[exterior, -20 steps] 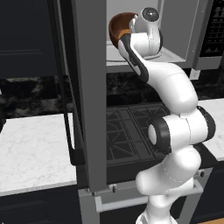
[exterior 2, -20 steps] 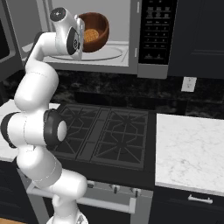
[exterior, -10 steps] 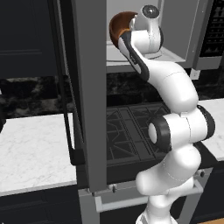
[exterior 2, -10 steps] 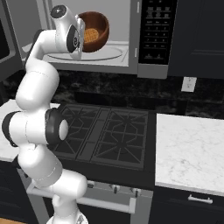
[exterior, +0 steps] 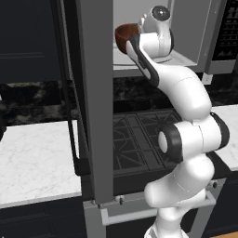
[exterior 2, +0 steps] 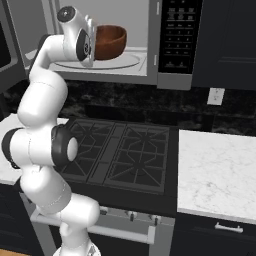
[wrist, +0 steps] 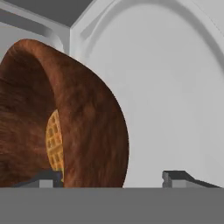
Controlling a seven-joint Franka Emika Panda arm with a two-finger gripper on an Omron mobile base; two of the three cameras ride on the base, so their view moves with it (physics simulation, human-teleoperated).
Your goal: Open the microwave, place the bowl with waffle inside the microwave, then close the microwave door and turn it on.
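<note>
Microwave (exterior 2: 170, 45) is mounted above the stove (exterior 2: 125, 155), with its door (exterior: 95, 93) swung fully open toward the left. Bowl (exterior 2: 110, 42) sits inside the pale grey cavity on the round glass plate (exterior 2: 125, 62), set back from the front of the opening. Waffle (wrist: 54, 142) lies inside the bowl, its grid face seen edge-on in the hand view. End effector (wrist: 116, 177) is inside the cavity at the bowl's near rim; its two fingertips (wrist: 179, 177) stand wide apart, one on each side of the bowl wall, and no contact with the wall can be confirmed. In the hand view the bowl appears tipped only because the camera is rolled. The arm (exterior 2: 45, 100) reaches up from the base in front of the stove into the opening. White marble countertop (exterior 2: 215, 170) lies to the right of the stove, another section (exterior: 37, 158) to the left. Black button panel (exterior 2: 177, 35) occupies the microwave's right side.
</note>
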